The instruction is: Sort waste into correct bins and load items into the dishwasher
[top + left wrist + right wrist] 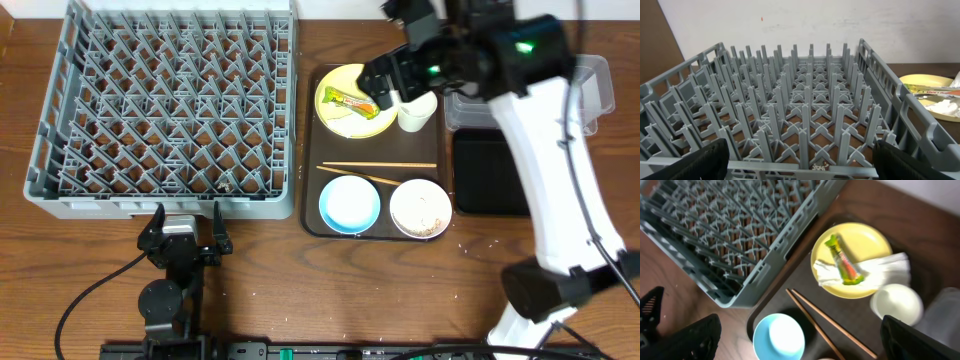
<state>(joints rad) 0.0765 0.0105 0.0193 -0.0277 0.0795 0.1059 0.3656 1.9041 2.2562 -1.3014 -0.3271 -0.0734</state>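
Note:
The grey dish rack [170,100] fills the far left. A brown tray [340,150] holds a yellow plate [378,122] with a green-yellow wrapper [350,100] and white napkins [887,265], a white cup [417,112], chopsticks [378,167], a light blue bowl [349,204] and a white bowl [396,205] with food scraps [425,215]. My right gripper [385,85] hovers open and empty above the plate and cup; its wrist view shows the wrapper [844,265] and the blue bowl [779,337]. My left gripper [185,225] is open and empty in front of the rack's near wall [800,167].
A shallow black tray [490,175] lies right of the brown tray. A clear tub [600,80] stands behind it, partly hidden by my right arm. The rack holds no dishes, only small crumbs near its front edge [820,167]. Bare wooden table lies along the front.

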